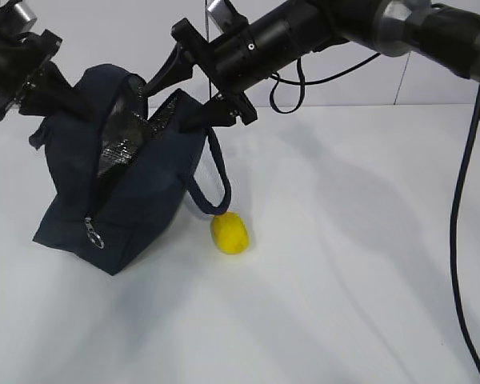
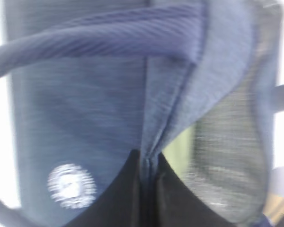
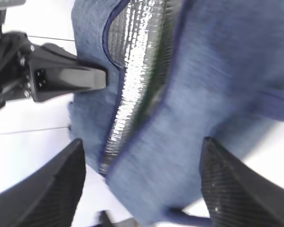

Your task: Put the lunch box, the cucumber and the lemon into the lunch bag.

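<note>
My left fingers (image 1: 64, 96) pinch the lunch bag (image 1: 124, 208) rim toward the worktop's (image 1: 344, 280) far-left corner, my right fingers (image 3: 142, 184) spread wide over its mouth, something pale green inside, while the lemon (image 1: 230, 233) waits outside beside it.

1. My exterior view is bright and evenly lit; the white table (image 1: 344, 264) carries soft, faint shadows beside the lunch bag (image 1: 136, 200) and the lemon (image 1: 230, 234).
2. My left wrist view is heavily blurred, its round logo (image 2: 71, 186) smeared.
3. My right wrist view shows glare on the silver lining (image 3: 137, 71), with blurred fabric.
</note>
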{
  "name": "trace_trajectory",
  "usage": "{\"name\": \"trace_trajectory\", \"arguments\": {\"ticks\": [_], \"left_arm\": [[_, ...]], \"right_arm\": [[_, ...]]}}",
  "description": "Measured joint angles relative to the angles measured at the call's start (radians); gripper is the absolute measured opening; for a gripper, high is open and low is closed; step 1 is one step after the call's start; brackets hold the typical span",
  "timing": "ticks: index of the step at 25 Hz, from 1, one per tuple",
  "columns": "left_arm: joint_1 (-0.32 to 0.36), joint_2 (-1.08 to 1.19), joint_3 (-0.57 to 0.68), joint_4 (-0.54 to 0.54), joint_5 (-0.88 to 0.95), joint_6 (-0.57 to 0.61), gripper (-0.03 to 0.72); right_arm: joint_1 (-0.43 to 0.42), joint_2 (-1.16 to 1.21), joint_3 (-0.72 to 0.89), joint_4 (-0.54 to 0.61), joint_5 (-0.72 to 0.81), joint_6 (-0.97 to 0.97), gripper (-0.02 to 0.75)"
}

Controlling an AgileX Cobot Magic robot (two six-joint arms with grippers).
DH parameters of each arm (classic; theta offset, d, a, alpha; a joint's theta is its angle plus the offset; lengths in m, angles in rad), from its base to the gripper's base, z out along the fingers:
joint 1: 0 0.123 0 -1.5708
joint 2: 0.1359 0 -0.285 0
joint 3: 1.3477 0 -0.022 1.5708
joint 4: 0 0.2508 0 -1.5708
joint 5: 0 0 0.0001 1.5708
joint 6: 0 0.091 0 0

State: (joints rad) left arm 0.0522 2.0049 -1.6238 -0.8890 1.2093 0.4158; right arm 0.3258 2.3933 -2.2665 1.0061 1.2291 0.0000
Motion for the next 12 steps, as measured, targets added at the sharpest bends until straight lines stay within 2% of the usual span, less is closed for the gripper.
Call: {"name": "trace_trajectory", "arguments": {"ticks": [7,12], "left_arm": [[0.022,0.006,0.000,0.139,-0.002,-0.058,-0.015],[0.027,0.023,0.000,0.231,-0.008,-0.099,-0.015]], "right_arm": [[-0.014,-0.007,0.000,0.014,-0.002,-0.092,0.559],[-0.015,-0.070,0.000,-0.172,-0.002,-0.096,0.559]]}}
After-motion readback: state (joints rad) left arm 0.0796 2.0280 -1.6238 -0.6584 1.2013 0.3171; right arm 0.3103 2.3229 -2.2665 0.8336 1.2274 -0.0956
